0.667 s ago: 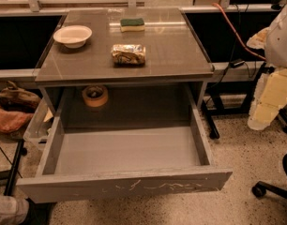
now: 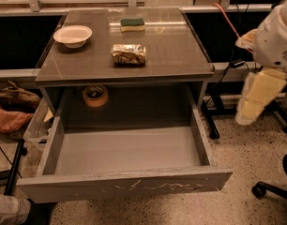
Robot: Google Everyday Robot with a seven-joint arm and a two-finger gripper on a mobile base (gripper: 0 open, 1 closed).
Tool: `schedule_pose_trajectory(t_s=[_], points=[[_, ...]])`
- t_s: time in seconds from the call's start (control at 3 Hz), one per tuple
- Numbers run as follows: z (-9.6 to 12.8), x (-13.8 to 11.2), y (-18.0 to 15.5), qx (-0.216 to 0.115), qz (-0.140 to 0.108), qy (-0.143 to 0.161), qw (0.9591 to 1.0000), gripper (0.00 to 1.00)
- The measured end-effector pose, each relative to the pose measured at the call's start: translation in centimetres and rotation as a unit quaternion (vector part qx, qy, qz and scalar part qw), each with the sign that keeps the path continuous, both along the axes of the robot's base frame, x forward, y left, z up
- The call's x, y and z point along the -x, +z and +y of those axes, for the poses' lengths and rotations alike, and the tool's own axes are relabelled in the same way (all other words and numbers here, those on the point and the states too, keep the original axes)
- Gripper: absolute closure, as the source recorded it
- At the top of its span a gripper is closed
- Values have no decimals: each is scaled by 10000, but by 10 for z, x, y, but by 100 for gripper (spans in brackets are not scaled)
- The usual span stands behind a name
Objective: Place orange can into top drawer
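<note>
The orange can (image 2: pixel 128 54) lies on its side near the middle of the grey tabletop (image 2: pixel 181 55). It is gold-brown and mottled. The top drawer (image 2: pixel 124 150) is pulled wide open below the tabletop. Its grey floor has a tape roll at the back left and its front panel (image 2: pixel 129 185) has white scratches. My gripper (image 2: pixel 246 115) hangs on the white arm at the right of the table, off its right edge. It is higher than the tabletop and well apart from the can. It holds nothing that I can see.
A white bowl (image 2: pixel 73 35) sits at the tabletop's back left and a green-and-yellow sponge (image 2: pixel 132 24) at the back middle. A tan tape roll (image 2: pixel 95 95) rests inside the drawer, at its back left. Bags (image 2: pixel 14 107) lie on the floor at left, and a chair base (image 2: pixel 270 189) at right.
My gripper and arm have shifted slightly to the left, toward the table's right edge. The can, the drawer and the other things have not moved.
</note>
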State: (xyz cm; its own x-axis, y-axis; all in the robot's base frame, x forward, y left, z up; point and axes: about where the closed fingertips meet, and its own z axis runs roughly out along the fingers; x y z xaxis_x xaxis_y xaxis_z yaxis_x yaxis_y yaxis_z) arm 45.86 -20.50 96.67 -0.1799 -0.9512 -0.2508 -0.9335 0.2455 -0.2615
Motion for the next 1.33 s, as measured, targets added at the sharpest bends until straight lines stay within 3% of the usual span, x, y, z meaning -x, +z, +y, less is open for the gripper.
schedule_pose_trajectory(t_s=[0.33,1.0,1.33], points=[[38,-64,-24,-417,-145,612,9971,0],[41,-74,-24,-425,-226,674,9966,0],[53,-115,-19,-590,-553,936,9923,0]])
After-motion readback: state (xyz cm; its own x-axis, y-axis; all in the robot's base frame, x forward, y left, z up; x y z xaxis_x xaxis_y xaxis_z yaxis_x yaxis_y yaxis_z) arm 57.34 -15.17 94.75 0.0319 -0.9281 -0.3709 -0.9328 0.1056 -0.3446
